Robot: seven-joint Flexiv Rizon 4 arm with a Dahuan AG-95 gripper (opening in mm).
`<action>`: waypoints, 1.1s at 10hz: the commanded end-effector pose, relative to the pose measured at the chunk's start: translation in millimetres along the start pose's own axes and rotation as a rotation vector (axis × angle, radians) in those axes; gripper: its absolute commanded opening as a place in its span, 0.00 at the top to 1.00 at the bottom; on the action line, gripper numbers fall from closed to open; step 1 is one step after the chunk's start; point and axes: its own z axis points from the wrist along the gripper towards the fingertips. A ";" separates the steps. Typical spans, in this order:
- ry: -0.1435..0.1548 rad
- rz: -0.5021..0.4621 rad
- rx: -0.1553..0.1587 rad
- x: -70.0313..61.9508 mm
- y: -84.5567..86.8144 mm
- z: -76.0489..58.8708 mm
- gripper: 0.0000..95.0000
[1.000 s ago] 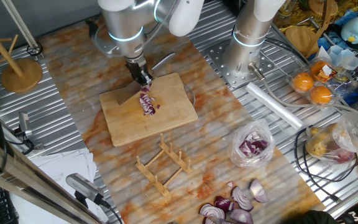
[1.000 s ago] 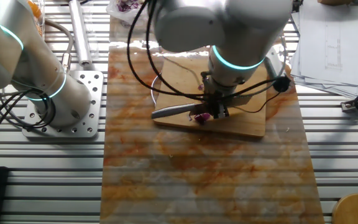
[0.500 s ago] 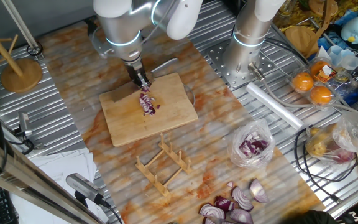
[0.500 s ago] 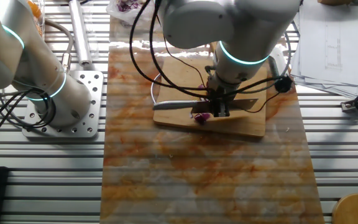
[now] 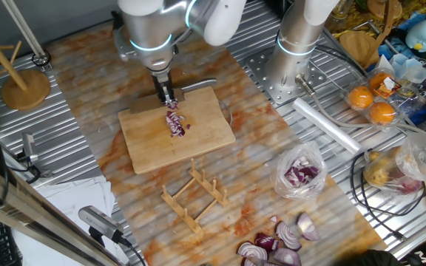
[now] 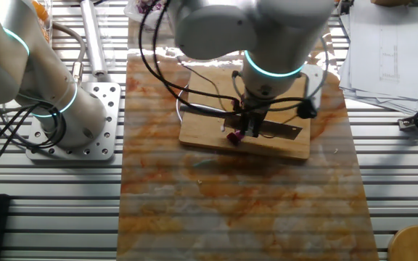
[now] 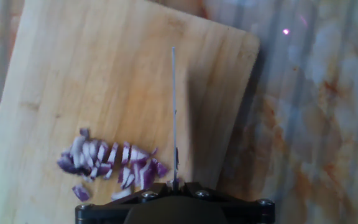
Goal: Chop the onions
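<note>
Hand view looks straight down the knife point(image 7: 173, 118), whose thin blade edge runs along the middle of the cutting board point(image 7: 104, 81), with the onions point(image 7: 107, 165) lying just to one side of it as a row of purple-white slices and a few loose bits. Much of the chopping looks done: the piece is already cut across into narrow strips. What seems left is the end nearest the blade, and perhaps a crosswise pass to make the strips finer.

From one fixed view, the arm stands nearly upright over the far edge of the board point(image 5: 176, 127), wrist pointing down, with the fingers point(image 5: 168, 97) pinching the knife point(image 5: 191, 86) by its blade near the handle. The blade sticks out sideways, just above the wood and beside the heap point(image 5: 175, 121). The board lies on the bench point(image 5: 124, 185).
</note>
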 end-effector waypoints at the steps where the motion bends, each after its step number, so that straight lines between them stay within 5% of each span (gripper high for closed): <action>1: 0.009 -0.025 -0.001 0.8 -3.0 -1.5 1.00; 11: 0.005 -0.044 -0.011 33.3 -21.7 9.2 1.00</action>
